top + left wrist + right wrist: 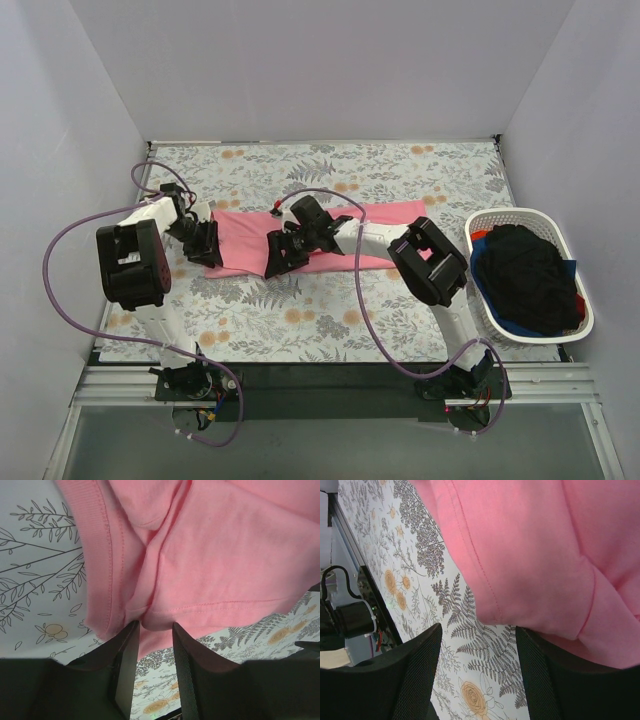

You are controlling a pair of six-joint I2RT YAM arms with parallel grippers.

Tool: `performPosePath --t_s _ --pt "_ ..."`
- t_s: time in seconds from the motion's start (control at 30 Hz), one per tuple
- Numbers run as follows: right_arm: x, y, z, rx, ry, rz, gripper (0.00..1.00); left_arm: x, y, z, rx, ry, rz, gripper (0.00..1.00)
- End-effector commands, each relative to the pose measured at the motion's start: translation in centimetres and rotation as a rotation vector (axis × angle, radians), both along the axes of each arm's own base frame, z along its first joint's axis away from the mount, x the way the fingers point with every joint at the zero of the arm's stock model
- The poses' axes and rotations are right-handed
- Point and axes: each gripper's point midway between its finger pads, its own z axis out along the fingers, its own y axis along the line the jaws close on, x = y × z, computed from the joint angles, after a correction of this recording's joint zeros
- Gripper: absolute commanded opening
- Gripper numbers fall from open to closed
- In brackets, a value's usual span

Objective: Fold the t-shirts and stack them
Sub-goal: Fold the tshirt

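— Top external: how was the salmon-pink t-shirt (243, 238) laid?
— Mid-table, lengthwise nine to three o'clock; the left gripper was closing on its nine o'clock end, the right gripper (283, 250) spread wide, empty.

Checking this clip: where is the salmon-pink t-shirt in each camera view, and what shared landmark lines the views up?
Top external: the salmon-pink t-shirt lies as a wide band across the middle of the picture.
Left wrist: it fills the top and right.
Right wrist: it fills the upper right.
Shared landmark: the floral tablecloth under it, in all three.
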Motion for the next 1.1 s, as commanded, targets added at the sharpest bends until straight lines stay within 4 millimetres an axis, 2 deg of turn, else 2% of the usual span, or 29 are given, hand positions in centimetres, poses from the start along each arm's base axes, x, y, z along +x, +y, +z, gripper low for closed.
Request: performPosePath --t_s 0.0,0.27,0.37,0.4,0.47,0.5,0.6,0.83,1.0,1.03,1.07 --pt "-0.8 1.0 -0.3 0.019 0.029 0.004 0.67 1.4 0.0 0.8 0.02 -0.066 -0.006 0.31" --pt "-0.6 1.5 -0.3 0.036 0.022 0.001 0.59 1.3 -0.1 0.9 0.016 -0.065 -0.005 0.26" --pt "-0.5 1.6 -0.2 0.041 0.023 0.004 0.46 1.5 -0.1 1.3 0.016 -0.074 -0.008 0.2" --pt "-0.5 1.7 -0.1 0.046 0.022 0.008 0.35 1.7 0.0 1.4 0.019 -0.078 -0.007 0.15" --pt "-0.4 1.8 0.3 0.055 0.019 0.01 0.25 1.6 0.0 1.7 0.02 -0.075 -0.011 0.11" --pt "-0.2 1.8 0.5 0.057 0.014 0.009 0.16 1.7 0.0 1.8 0.02 -0.078 -0.011 0.09" --pt "0.5 1.7 0.9 0.067 0.001 0.006 0.01 2.1 0.2 2.4 0.026 -0.091 -0.015 0.02" --pt "2.1 0.8 2.2 0.092 -0.027 -0.012 0.01 3.4 0.3 4.1 0.029 -0.118 -0.022 0.0" --pt "2.8 1.2 3.4 0.126 -0.033 -0.006 0.01 4.6 0.2 4.9 0.014 -0.129 -0.017 0.0" --pt "2.7 1.2 3.4 0.127 -0.027 -0.004 0.04 4.6 0.2 4.7 0.01 -0.122 -0.019 0.0" --pt "2.6 1.2 3.3 0.125 -0.022 -0.005 0.23 4.6 0.2 4.8 0.01 -0.123 -0.017 0.0"
